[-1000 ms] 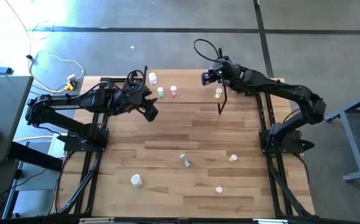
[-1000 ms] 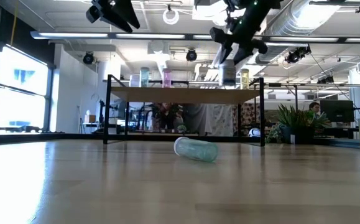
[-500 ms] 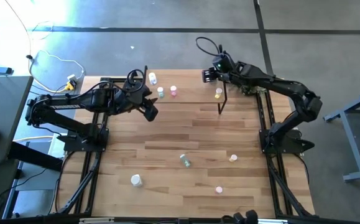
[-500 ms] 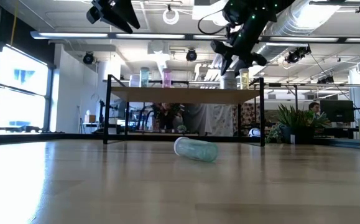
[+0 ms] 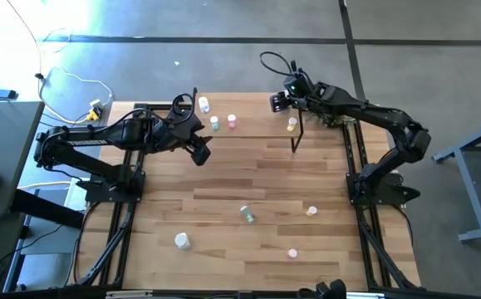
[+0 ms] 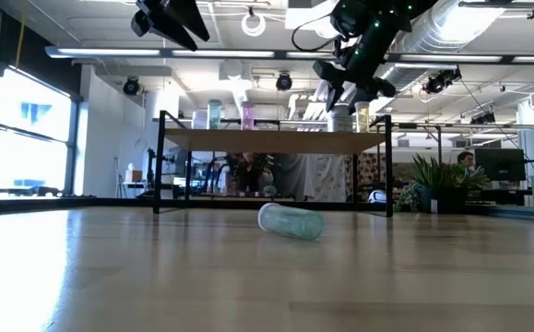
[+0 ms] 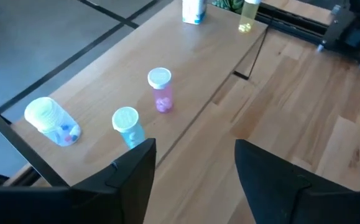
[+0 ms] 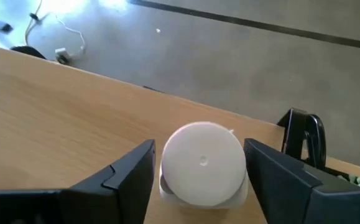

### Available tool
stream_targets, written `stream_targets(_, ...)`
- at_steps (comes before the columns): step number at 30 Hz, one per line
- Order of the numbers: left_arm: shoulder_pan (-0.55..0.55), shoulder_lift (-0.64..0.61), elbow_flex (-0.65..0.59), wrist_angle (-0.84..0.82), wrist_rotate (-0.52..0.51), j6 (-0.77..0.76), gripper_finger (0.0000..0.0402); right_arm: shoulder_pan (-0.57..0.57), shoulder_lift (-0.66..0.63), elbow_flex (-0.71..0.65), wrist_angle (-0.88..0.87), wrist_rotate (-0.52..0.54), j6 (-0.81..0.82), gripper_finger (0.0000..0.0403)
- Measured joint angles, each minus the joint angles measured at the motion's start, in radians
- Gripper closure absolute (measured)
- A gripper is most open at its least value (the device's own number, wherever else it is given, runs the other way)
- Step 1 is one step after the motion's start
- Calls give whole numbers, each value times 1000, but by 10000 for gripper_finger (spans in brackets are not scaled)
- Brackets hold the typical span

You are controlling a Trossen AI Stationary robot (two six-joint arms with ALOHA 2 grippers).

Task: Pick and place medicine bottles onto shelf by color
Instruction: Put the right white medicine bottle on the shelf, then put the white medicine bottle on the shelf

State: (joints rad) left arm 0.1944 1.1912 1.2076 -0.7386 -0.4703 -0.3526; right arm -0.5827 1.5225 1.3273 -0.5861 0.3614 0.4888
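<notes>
The shelf [image 5: 248,124] stands at the table's far edge. A white bottle [image 5: 203,105], a green one [image 5: 214,123], a pink one [image 5: 232,121] and a yellow one [image 5: 292,124] stand on its top. My right gripper [image 5: 275,102] is over the shelf's far right part, its fingers around another white bottle [image 8: 203,163]. My left gripper [image 5: 200,150] hangs open above the table, just in front of the shelf's left end. On the tabletop a green bottle [image 5: 247,214] lies on its side. A white [image 5: 182,241], a yellow [image 5: 311,211] and a pink bottle [image 5: 292,252] are there too. My right gripper has opened and let go of the white bottle; its two fingers [image 8: 133,171] sit on opposite sides at cap height [image 8: 167,155]. They reach it slanting down from the table's right. The bottle is upright [image 6: 340,118], its base on the shelf top beside the yellow bottle.
The shelf's thin black legs [image 5: 294,143] stand on the table. Black frame rails [image 5: 124,224] run along both table sides. Open wood lies between the shelf and the loose bottles. In the low view a plant [image 6: 433,180] and a person show in the room behind.
My right gripper has come down and slightly toward the far edge. It has brought the white bottle from above the shelf onto the shelf top, where it now stands upright. In the last half second it has kept almost still.
</notes>
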Motion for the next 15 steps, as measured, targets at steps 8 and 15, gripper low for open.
stream_targets(8, -7, 0, 0, -3, 138, -21, 172, 1, -48, 0, 5, 4, -19, 163)
stream_targets(15, -101, 0, 0, -82, 76, -45, 174, 19, -98, 0, 6, 3, -18, 163)
